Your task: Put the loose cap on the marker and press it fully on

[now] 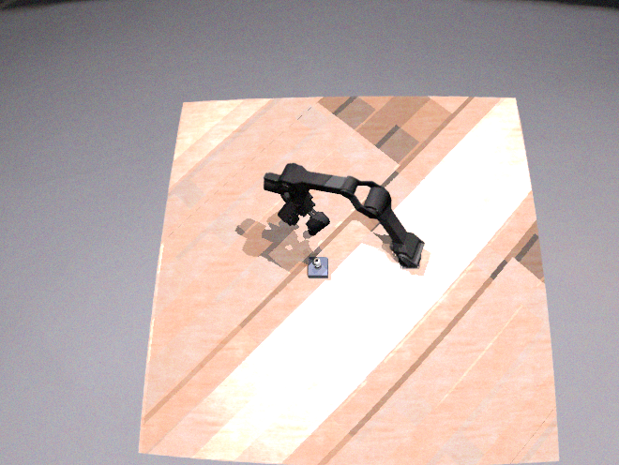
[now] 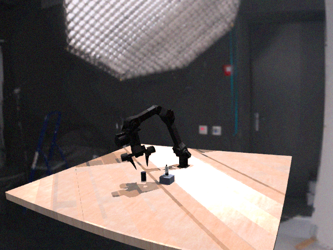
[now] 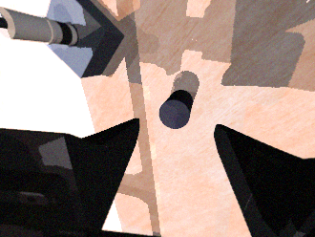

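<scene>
1. While you look at the exterior view, you see the black parallel-jaw gripper near the middle of the frame, its two pointed fingers directed downward. The claw is spread, with a wide gap between the tips, and it pinches nothing.

2. The dark, short, cylindrical cap stands upright on the pale wooden table. In the exterior view you find it just below the fingertips in the frame, and it is apart from them. In the wrist view its round top is near the centre of the frame, slightly above the line of the two tips and nearer to the left one in the frame. In the top view you cannot make it out.

3. The slim grey-and-white marker stands upright in the blue square holder block, and the cap is not on it. For you, both are at the upper left in the wrist view, and to the right of the cap in the exterior view.

4. The black jointed arm makes a high bend, and you see its foot at the right of the holder block in the top view.
</scene>
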Action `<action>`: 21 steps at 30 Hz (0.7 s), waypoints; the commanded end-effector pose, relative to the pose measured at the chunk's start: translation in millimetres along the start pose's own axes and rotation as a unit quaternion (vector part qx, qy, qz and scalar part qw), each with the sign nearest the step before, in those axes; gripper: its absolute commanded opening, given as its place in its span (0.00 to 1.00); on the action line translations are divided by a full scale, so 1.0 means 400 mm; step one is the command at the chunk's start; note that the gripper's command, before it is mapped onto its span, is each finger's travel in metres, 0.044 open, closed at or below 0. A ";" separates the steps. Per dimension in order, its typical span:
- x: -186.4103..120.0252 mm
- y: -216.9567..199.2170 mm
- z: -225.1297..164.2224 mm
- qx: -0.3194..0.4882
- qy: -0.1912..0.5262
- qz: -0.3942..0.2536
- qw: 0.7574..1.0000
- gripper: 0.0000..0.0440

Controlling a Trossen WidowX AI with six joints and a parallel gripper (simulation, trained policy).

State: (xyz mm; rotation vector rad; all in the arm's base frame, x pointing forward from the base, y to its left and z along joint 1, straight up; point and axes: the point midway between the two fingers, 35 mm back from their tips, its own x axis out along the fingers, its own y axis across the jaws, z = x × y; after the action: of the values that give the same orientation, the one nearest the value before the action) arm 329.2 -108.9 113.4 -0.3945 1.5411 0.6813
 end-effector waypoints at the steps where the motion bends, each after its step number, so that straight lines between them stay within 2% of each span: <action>1: 0.030 0.000 -0.003 -0.014 0.016 0.003 1.000 0.66; 16: 0.131 0.004 -0.008 -0.076 0.052 0.008 0.996 0.58; 19: 0.141 0.006 -0.009 -0.088 0.057 0.006 0.994 0.54; 21: 0.144 0.006 -0.009 -0.095 0.059 0.002 0.994 0.46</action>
State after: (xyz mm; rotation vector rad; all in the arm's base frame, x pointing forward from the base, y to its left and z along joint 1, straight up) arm 321.0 -101.3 60.0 -0.5578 1.5914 0.8119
